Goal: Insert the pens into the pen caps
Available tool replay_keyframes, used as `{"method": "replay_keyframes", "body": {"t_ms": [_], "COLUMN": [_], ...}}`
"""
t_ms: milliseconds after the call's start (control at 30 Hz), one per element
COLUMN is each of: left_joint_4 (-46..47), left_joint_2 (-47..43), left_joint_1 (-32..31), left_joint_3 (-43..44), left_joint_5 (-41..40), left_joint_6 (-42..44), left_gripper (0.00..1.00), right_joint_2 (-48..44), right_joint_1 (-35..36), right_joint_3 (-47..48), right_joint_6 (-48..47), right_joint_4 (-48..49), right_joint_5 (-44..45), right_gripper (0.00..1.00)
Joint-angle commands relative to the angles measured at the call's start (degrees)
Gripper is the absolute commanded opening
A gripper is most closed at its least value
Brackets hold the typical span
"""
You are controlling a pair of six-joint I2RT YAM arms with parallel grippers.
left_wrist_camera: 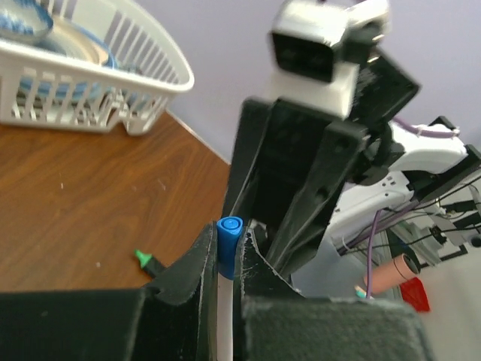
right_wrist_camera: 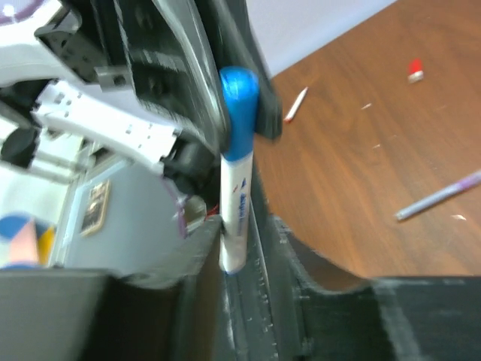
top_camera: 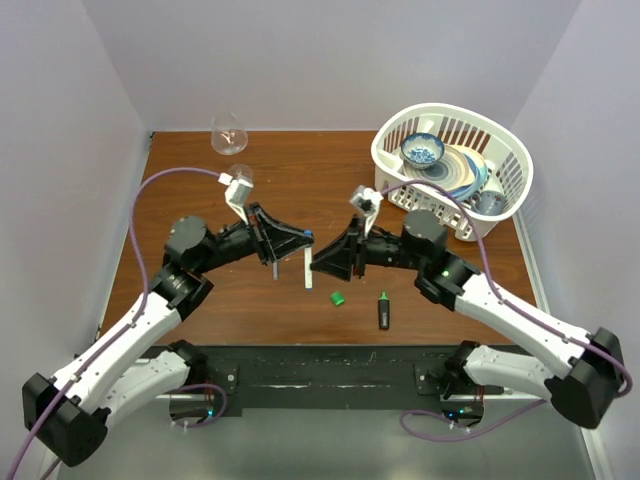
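Left gripper (left_wrist_camera: 225,250): was clamped on white pen (left_wrist_camera: 224,320) at its blue cap (left_wrist_camera: 229,229), lower centre, carrying the capped pen alone.
Right gripper (right_wrist_camera: 252,252): jaws stood apart around the pen's lower end, gripping nothing.
Waiting: green cap (top_camera: 338,298) and black marker (top_camera: 384,312) lay separate, lower centre of table (top_camera: 200,195).

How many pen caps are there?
3: a blue cap on the white pen, a green cap on the table beside the black marker, a red cap farther off. Others may be hidden.

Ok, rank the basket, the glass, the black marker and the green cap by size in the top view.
Largest to smallest: basket, glass, black marker, green cap.
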Motion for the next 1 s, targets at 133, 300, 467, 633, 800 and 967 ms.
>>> {"method": "replay_keyframes", "body": {"t_ms": [133,300,467,633,800,967], "left_joint_4": [-19.43,-25.51,-28.59,-29.64,-30.7,-30.96], "left_joint_2": [7.87,13.05,21.91,29.83,37.66,42.85], "left_joint_1": [-0.25,-0.16,-0.16,-0.16,-0.07,-0.16], "left_joint_3": [9.82,11.23,12.55,14.83,16.6,17.56], "left_joint_5": [-5.48,-24.45,-33.81,-37.51,-40.84,-42.26], "left_joint_6": [7.9,9.66,7.91,7.29,6.59,5.27], "left_gripper": [0.0,0.0,0.0,0.0,0.0,0.0], "right_joint_2": [-17.71,-25.82,-28.55,-27.85,-26.53,-25.74], "right_joint_1": [-1.93,-1.84,-1.75,-1.75,-1.75,-1.84], "right_joint_3": [-8.52,-10.02,-8.88,-8.0,-8.44,-8.35], "right_joint_6": [-1.01,0.3,1.36,1.54,2.24,2.24], "right_joint_4": [-4.94,-10.49,-14.09,-16.38,-16.38,-16.47], "right_joint_5": [7.18,11.14,14.47,17.29,17.56,18.08], "right_gripper": [0.61,0.85,0.92,0.93,0.93,0.93]}}
